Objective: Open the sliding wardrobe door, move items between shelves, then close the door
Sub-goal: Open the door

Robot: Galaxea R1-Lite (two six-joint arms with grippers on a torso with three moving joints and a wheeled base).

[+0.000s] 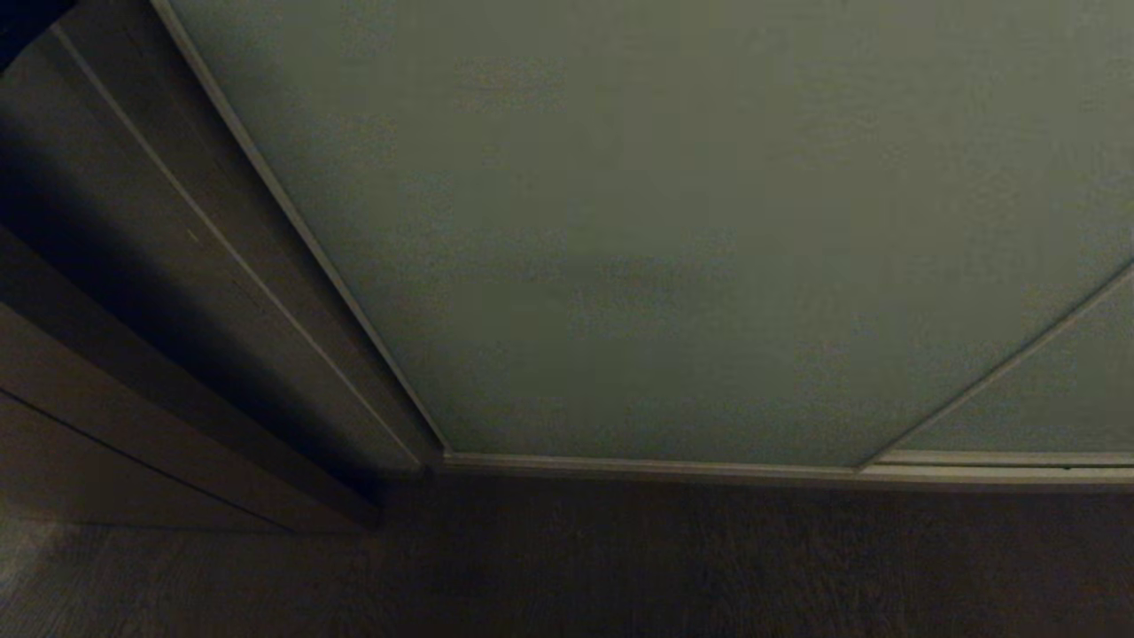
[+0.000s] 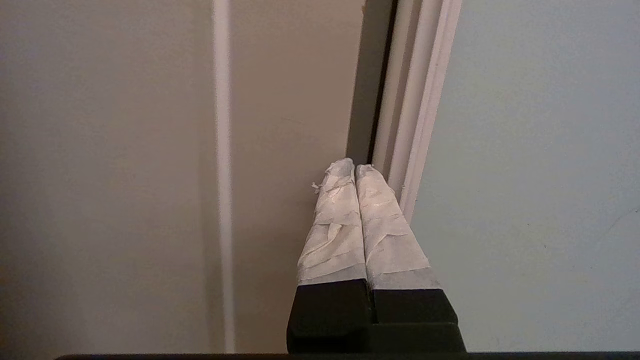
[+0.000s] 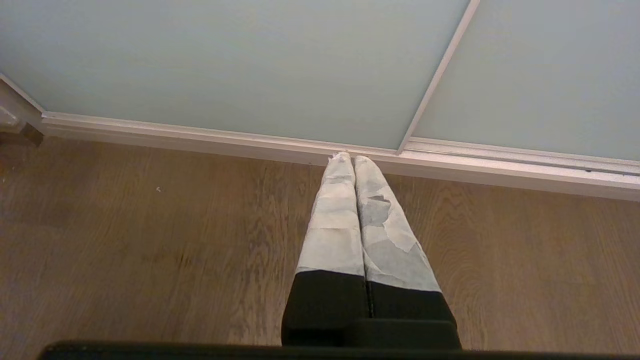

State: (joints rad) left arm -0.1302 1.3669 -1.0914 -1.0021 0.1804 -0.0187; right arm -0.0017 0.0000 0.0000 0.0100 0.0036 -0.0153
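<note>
The sliding wardrobe door point(image 1: 620, 230) is a pale grey-green panel with a thin light frame, filling most of the head view; it stands closed against the brown side panel point(image 1: 221, 266). In the left wrist view my left gripper point(image 2: 355, 167) is shut and empty, its taped tips at the dark slot between the brown side panel point(image 2: 290, 100) and the door's frame edge point(image 2: 420, 100). My right gripper point(image 3: 349, 157) is shut and empty, hanging above the wooden floor and pointing towards the door's bottom rail point(image 3: 250, 142). The items and the shelves are hidden behind the door. Only a bit of my left arm shows in the head view, in the top left corner.
A second door panel point(image 1: 1045, 390) overlaps behind the first at the right. A bottom track point(image 1: 709, 470) runs along the wooden floor point(image 3: 125, 240). The brown wooden side panels point(image 1: 89, 372) rise at the left.
</note>
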